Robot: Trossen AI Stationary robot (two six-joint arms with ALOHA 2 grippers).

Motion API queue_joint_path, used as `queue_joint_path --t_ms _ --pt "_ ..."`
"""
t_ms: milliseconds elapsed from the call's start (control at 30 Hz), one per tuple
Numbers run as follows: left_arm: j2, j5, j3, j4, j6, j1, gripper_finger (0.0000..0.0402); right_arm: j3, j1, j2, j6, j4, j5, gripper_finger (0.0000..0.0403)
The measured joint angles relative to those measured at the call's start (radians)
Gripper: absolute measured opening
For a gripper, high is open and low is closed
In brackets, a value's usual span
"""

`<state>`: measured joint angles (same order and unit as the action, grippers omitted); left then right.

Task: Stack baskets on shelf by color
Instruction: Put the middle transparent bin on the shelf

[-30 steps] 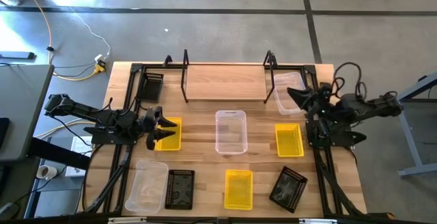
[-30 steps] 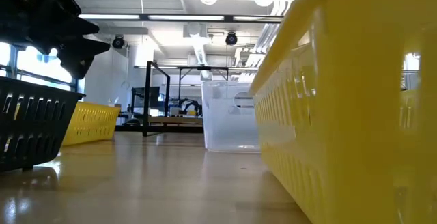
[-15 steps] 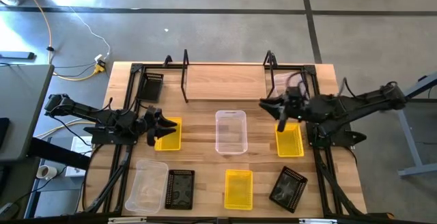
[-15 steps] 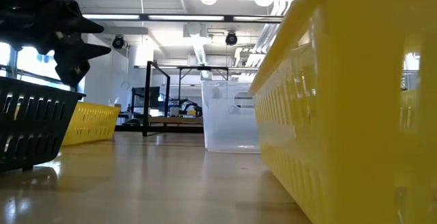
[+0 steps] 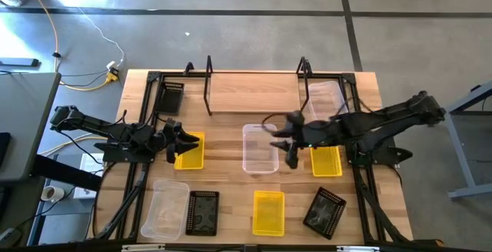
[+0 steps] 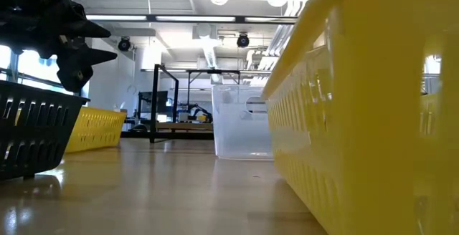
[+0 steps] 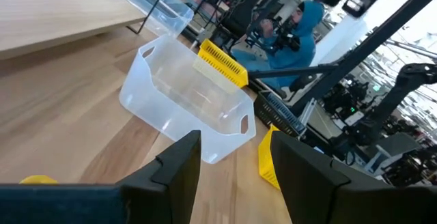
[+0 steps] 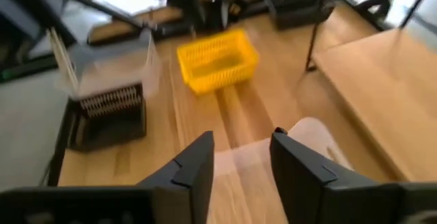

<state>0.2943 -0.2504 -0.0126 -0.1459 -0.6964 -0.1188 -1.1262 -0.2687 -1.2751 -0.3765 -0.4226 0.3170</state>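
The right gripper (image 5: 288, 138) hovers released beside the clear basket (image 5: 259, 147); left gripper (image 5: 178, 138), also released, over a yellow basket (image 5: 190, 151).

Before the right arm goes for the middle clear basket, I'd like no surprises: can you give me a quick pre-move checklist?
1. Right gripper fingers open and empty: ok.
2. Right gripper beside the middle clear basket, near its right rim: ok.
3. Clear basket upright, nothing inside: ok.
4. Shelf plank bare for placing: ok.
5. Left gripper away from the right arm's path, over the yellow basket at left: ok.
6. Fingers straddling the rim: not yet.
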Motion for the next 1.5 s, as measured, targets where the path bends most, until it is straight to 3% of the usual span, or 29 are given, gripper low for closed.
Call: queue_joint_path --t_ms 233,533,1500 --pt "0.0 0.0 0.0 0.0 0.0 0.0 0.0168 -0.001 0.0 -0.132 0.052 0.01 -0.137 0.0189" --pt "0.0 0.0 0.0 0.0 0.0 0.0 0.0168 -0.001 -0.002 -0.284 0.134 0.058 -0.272 0.0195" --pt "0.0 0.0 0.0 0.011 0.0 0.0 0.0168 -0.001 0.0 -0.542 0.151 0.031 -0.311 0.0193"
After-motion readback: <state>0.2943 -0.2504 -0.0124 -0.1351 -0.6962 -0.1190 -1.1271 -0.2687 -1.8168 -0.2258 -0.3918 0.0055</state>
